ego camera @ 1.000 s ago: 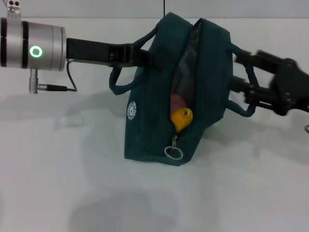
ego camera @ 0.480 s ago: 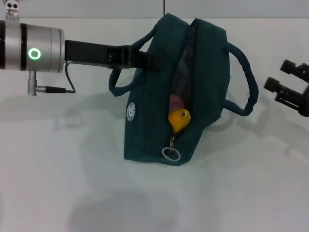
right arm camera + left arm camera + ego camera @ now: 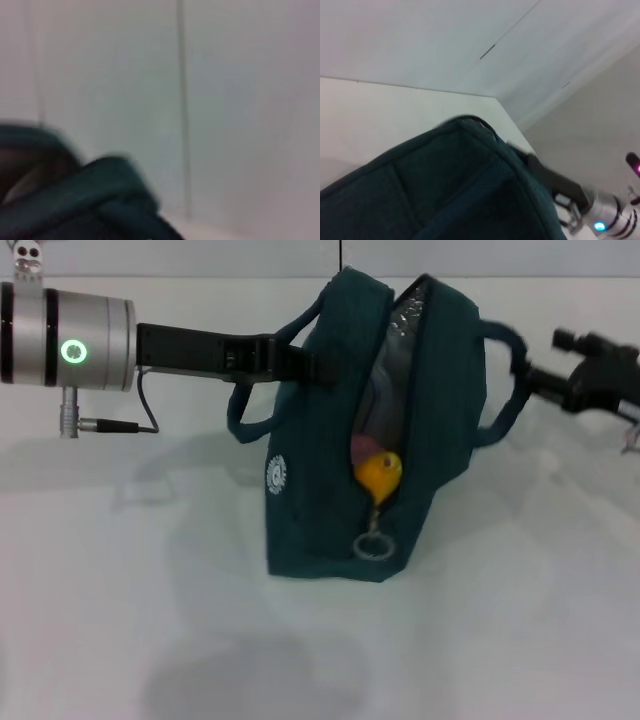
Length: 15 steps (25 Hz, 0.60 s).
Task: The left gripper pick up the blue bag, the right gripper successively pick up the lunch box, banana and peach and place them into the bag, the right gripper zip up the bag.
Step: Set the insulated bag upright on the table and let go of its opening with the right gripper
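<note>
The bag point(image 3: 330, 460) is a deep teal blue with handles of the same shade, and a small round white emblem point(image 3: 276, 474) is printed on its side. At its open seam sit a yellow-orange shape point(image 3: 379, 474) and a pink one point(image 3: 364, 448) — possibly the fruit. The lining above them looks grey. A silvery ring pull point(image 3: 373, 546) hangs from the zip. The left arm point(image 3: 70, 338) is brushed silver with black bands and a glowing green ring light; both grippers — left point(image 3: 300, 362), right point(image 3: 590, 380) — are black. The table point(image 3: 120, 620) is plain white.
</note>
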Tool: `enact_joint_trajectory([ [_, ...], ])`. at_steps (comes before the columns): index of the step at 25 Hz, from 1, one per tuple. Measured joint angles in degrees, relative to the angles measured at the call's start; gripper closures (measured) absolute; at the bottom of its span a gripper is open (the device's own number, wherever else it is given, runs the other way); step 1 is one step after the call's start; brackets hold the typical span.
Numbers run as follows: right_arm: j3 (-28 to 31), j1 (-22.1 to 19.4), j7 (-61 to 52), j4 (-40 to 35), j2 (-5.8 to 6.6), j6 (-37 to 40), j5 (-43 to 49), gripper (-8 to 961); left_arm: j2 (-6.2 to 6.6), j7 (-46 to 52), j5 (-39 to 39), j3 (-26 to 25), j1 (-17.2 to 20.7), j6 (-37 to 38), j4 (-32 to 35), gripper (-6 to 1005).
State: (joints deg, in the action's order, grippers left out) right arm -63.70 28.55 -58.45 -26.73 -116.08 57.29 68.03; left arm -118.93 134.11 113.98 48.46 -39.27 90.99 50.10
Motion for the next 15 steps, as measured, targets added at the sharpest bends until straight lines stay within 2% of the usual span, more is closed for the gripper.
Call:
enact_joint_trajectory([
  [3,-0.1,-1.3,8.4,0.0,-0.14,2.2,-11.3,226,0.08,0.2,-0.7,0.0,0.2,0.6,-0.3,947],
  [6,-0.7,-3.6,13.6,-0.3,-0.03,11.9,-20.2,227,0.92,0.4,-3.7,-0.1,0.6,2.6,-2.2,947],
  [10,-0.9,-5.2,13.6,-1.7,0.47,24.1,-21.7,227,2.31,0.8,-8.3,-0.1,0.9,5.5,-5.3,947],
  [15,-0.8,-7.9,12.0,-6.6,0.47,30.9,-22.0,227,3.09,1.7,-13.5,-0.1,1.0,8.0,-6.7,947],
])
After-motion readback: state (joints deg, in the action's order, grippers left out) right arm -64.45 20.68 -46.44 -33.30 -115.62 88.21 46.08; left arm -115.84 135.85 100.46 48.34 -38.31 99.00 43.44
